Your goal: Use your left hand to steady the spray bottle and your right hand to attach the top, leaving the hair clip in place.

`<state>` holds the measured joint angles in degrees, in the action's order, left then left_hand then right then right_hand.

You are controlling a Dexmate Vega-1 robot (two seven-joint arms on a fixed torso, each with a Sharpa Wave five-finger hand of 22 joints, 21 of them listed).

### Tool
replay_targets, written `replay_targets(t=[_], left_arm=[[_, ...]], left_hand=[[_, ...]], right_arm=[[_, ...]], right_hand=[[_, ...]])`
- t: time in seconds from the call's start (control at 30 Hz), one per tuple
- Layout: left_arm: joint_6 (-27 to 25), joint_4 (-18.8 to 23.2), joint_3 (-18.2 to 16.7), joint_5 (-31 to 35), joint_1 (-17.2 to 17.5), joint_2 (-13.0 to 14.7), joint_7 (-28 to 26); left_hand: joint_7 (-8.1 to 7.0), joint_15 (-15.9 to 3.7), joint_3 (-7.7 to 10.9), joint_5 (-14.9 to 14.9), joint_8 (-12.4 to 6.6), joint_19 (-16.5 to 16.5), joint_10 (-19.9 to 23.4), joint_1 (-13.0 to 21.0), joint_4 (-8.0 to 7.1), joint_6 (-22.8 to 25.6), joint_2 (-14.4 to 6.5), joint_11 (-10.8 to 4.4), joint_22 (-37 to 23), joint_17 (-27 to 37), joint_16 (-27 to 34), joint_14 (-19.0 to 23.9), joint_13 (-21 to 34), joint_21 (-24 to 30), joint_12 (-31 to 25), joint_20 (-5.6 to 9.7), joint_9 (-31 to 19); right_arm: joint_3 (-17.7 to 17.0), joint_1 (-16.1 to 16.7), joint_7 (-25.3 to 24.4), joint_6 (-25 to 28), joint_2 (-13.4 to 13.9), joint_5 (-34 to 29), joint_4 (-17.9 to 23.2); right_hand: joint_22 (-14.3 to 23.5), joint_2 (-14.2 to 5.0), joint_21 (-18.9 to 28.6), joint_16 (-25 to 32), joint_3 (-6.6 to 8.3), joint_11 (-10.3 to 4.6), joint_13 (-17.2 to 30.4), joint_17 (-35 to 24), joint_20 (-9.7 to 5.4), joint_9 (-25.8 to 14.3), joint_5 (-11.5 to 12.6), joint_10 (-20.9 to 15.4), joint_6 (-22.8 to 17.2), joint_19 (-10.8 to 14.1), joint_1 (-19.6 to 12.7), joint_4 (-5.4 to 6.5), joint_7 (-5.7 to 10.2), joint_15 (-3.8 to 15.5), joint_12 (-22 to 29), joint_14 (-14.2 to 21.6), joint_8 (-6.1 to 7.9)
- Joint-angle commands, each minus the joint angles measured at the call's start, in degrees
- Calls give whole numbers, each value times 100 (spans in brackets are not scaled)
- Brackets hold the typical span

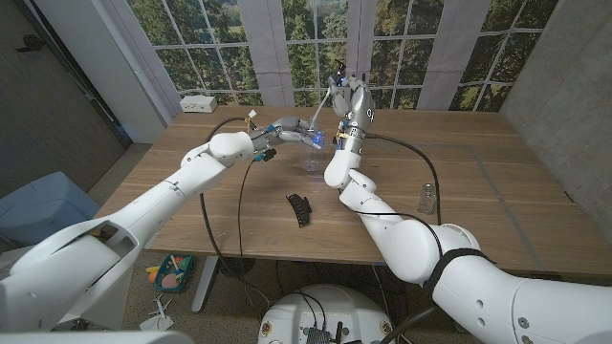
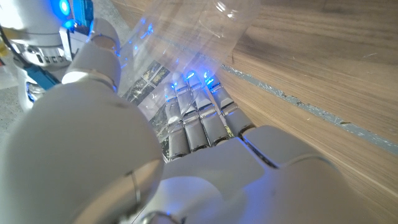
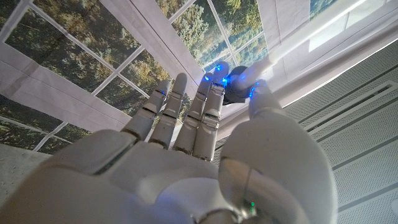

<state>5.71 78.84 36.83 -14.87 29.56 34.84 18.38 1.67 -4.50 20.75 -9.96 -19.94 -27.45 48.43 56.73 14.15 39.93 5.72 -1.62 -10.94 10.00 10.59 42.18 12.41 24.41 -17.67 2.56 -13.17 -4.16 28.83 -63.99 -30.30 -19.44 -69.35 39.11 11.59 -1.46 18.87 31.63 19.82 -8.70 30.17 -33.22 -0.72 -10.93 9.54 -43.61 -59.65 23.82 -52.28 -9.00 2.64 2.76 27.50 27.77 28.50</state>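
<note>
Head view: the left hand (image 1: 290,130) grips the clear spray bottle (image 1: 313,158), which stands upright just beyond the black hair clip (image 1: 300,209). Above the bottle, the raised right hand (image 1: 352,103) pinches the spray top (image 1: 337,88), its tube slanting downward.

Left wrist view: fingers (image 2: 200,121) wrap the bottle (image 2: 186,37).

Right wrist view: fingertips (image 3: 214,84) pinch the dark top (image 3: 239,87).
</note>
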Motion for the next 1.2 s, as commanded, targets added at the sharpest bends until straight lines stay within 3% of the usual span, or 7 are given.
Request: replay_targets(t=[0.03, 0.3, 0.5, 0.63, 0.93, 1.2], left_arm=[[56, -143, 25, 7, -88, -51, -52], [100, -297, 97, 88, -196, -133, -41], [111, -399, 147, 147, -268, -186, -35], [121, -459, 166, 158, -301, -214, -21], [175, -576, 201, 208, -379, -265, -11], [229, -659, 219, 218, -424, -303, 17]], left_hand=[[-177, -922, 371, -40, -37, -59, 1394, 1348, -402, 1372, -1396, -859, -10, 22, 35, 53, 31, 49, -34, 259, -21], [-180, -919, 366, -42, -28, -59, 1393, 1356, -403, 1381, -1395, -853, -10, 19, 29, 57, 33, 56, -31, 265, -21], [-181, -911, 363, -42, -16, -55, 1392, 1353, -411, 1374, -1397, -858, -10, 16, 23, 55, 35, 59, -28, 260, -21], [-186, -917, 362, -44, -8, -51, 1381, 1359, -410, 1375, -1398, -864, -10, 14, 18, 53, 36, 62, -21, 261, -22], [-200, -915, 358, -45, 2, -49, 1383, 1362, -415, 1388, -1401, -856, -10, 12, 11, 51, 46, 69, -22, 260, -23], [-195, -919, 353, -46, 14, -52, 1384, 1370, -412, 1387, -1398, -861, -10, 12, 8, 50, 46, 77, -17, 262, -23]], right_arm=[[823, 300, -1, -60, 433, 544, 349], [2167, 504, -1, 277, 1160, 1569, 878], [3395, 587, 119, 621, 1948, 2548, 1515], [3957, 526, 141, 797, 2324, 2976, 1759], [4825, 344, 239, 1107, 2943, 3289, 2125], [5207, 239, 209, 1366, 3151, 3412, 2208]], right_hand=[[28, -450, 42, -52, -10, 30, 1, 8, 51, -13, 62, 43, -43, -1, -479, 9, -53, 848, -40, 30, 13], [27, -451, 45, -103, -3, 65, -1, 23, 63, -21, 97, 102, -33, -34, -458, 19, -56, 836, -71, 20, 10], [26, -442, 56, -121, -17, 46, -4, 18, 73, -25, 116, 151, -41, -34, -420, 35, -41, 816, -99, 17, 15], [25, -435, 62, -138, -18, 57, -18, 20, 81, -27, 126, 171, -50, -33, -410, 34, -28, 820, -118, 10, 20], [23, -432, 91, -176, -15, 33, -34, 25, 63, -29, 147, 199, -74, 2, -380, 41, 22, 829, -148, 10, 31], [21, -420, 108, -199, -15, 32, -62, 30, 67, -28, 157, 191, -85, 19, -357, 42, 37, 833, -169, 23, 35]])
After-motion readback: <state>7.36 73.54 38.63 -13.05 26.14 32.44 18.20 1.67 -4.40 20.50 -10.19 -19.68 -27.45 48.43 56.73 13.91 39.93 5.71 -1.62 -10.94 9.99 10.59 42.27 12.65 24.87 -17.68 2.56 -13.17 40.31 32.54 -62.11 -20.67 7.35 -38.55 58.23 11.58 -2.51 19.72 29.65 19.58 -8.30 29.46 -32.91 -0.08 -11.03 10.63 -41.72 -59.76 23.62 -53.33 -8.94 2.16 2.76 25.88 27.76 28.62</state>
